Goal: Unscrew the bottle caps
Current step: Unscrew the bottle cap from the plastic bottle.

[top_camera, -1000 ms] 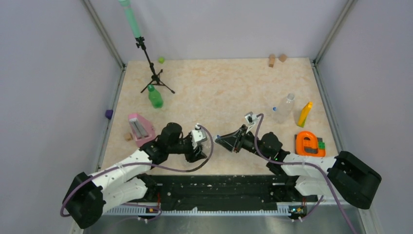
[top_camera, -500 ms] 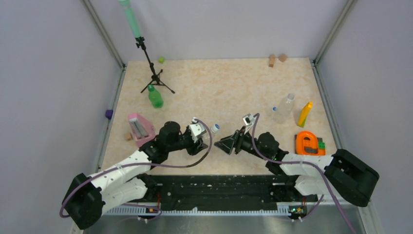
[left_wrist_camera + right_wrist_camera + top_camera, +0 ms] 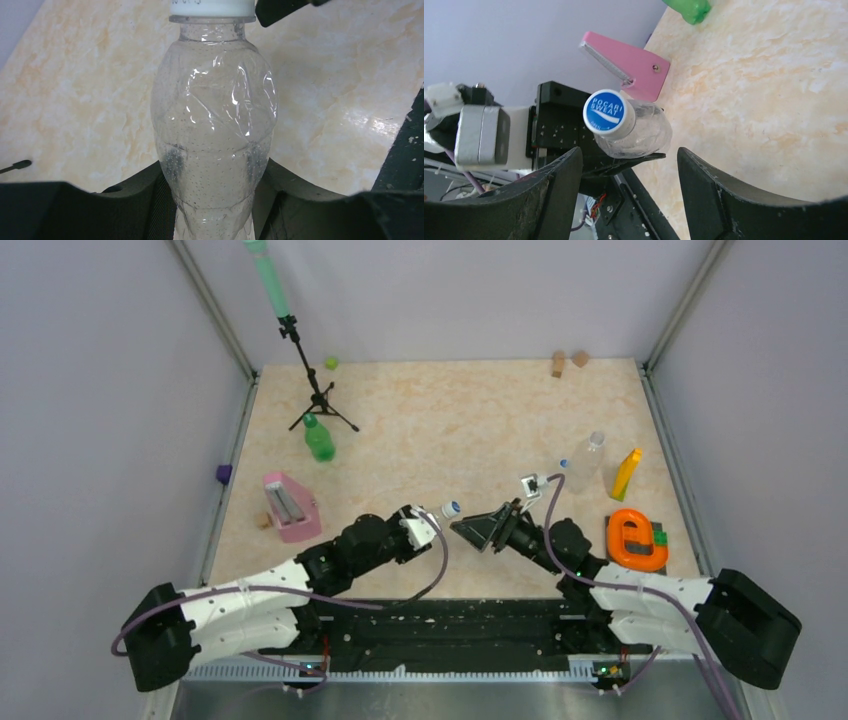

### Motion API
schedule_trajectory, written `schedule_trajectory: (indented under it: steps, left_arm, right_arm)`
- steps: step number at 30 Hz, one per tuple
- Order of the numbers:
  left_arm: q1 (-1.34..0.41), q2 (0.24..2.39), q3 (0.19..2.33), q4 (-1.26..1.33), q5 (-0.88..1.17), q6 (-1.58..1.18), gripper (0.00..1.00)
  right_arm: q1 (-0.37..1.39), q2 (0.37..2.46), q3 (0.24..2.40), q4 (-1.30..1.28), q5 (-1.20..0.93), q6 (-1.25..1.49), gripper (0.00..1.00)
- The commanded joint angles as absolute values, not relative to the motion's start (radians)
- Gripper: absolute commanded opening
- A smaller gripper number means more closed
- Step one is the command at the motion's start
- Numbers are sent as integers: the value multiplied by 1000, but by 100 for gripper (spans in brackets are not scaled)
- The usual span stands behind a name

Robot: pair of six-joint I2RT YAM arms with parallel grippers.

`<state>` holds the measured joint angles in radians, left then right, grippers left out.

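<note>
My left gripper [image 3: 424,527] is shut on the body of a clear bottle [image 3: 215,125], which lies tilted with its neck pointing right. Its blue cap [image 3: 451,508] is on and faces the right wrist camera [image 3: 605,113]. My right gripper [image 3: 468,527] is open just right of the cap; the cap sits ahead of its fingers, nearer the left one, not touching. A green bottle [image 3: 319,439] with a dark green cap [image 3: 309,420] stands at the far left. Another clear bottle [image 3: 583,462] stands at the right.
A pink block [image 3: 290,507] lies behind my left arm. A black tripod stand [image 3: 318,395] is behind the green bottle. A yellow block [image 3: 626,473] and an orange object [image 3: 636,538] sit at the right. Wooden blocks [image 3: 568,361] and a lime lump [image 3: 331,363] lie at the back.
My left arm has reached forward, bringing the bottle's blue cap into sight and towards the right gripper. My right arm has barely moved, but its gripper has opened wider.
</note>
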<state>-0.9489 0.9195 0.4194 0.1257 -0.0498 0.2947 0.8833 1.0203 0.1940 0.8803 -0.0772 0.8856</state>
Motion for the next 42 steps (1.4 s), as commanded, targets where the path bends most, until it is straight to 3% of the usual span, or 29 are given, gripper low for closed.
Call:
schedule_trajectory:
  steps: [1, 9, 17, 32, 35, 39, 42]
  left_arm:
    - [-1029, 947, 413, 221, -274, 408, 0]
    - [-1084, 965, 381, 266, -281, 488, 0]
    - [-1114, 984, 400, 272, -266, 530, 0]
    - [-1121, 995, 412, 266, -264, 533, 0]
    - [-1121, 977, 424, 238, -229, 471, 0]
    - [-1112, 948, 441, 210, -153, 389, 0]
    - [-1045, 937, 453, 190, 13, 313, 0]
  right_arm:
    - [883, 974, 164, 902, -4, 943, 68]
    - [875, 924, 134, 904, 46, 973, 66]
    - [874, 941, 149, 919, 5, 960, 55]
    - [868, 1020, 177, 952, -53, 955, 27]
    - [867, 1027, 183, 950, -77, 932, 14]
    - [867, 1045, 207, 919, -153, 862, 11]
    - [867, 1061, 213, 904, -184, 825, 11]
